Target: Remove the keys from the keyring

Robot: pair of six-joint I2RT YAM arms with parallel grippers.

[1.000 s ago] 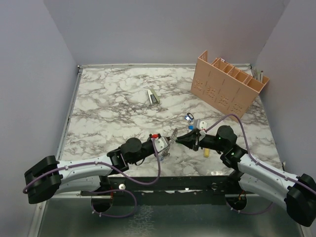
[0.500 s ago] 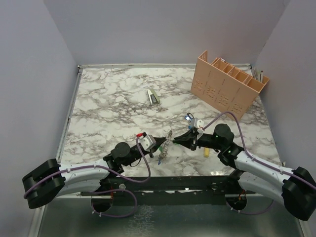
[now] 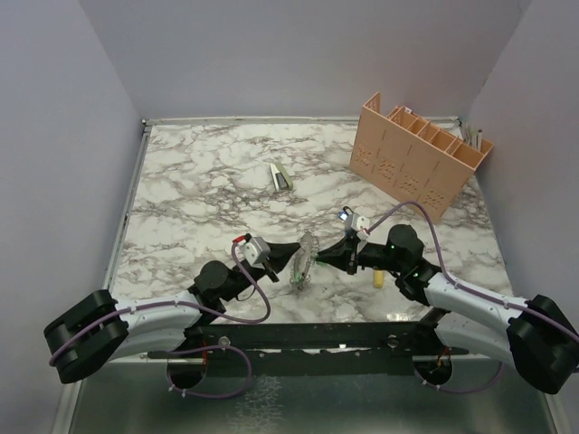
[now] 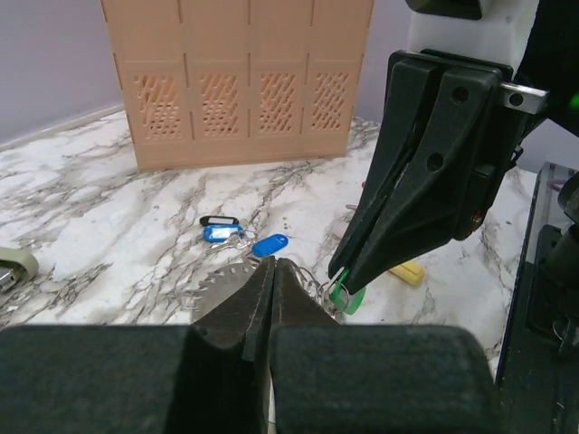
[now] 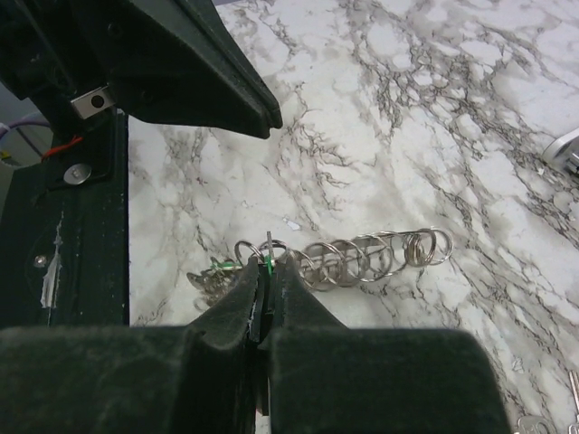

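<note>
Marble surface (image 3: 199, 181), lilac walls on three sides. My left end effector (image 4: 274, 271) is pinched together, empty, beside the keyring (image 3: 305, 253), which stands on edge low in the middle of the top view; I cannot tell whether its bottom touches the surface. Facing it from the right, my right end effector (image 5: 263, 276) is clamped on a green key (image 4: 346, 298) at the ring's edge, its tips just beside the left ones. Two blue keys (image 4: 270, 244) lie loose on the surface beyond, toward the peach rack (image 3: 421, 154) in the upper right.
</note>
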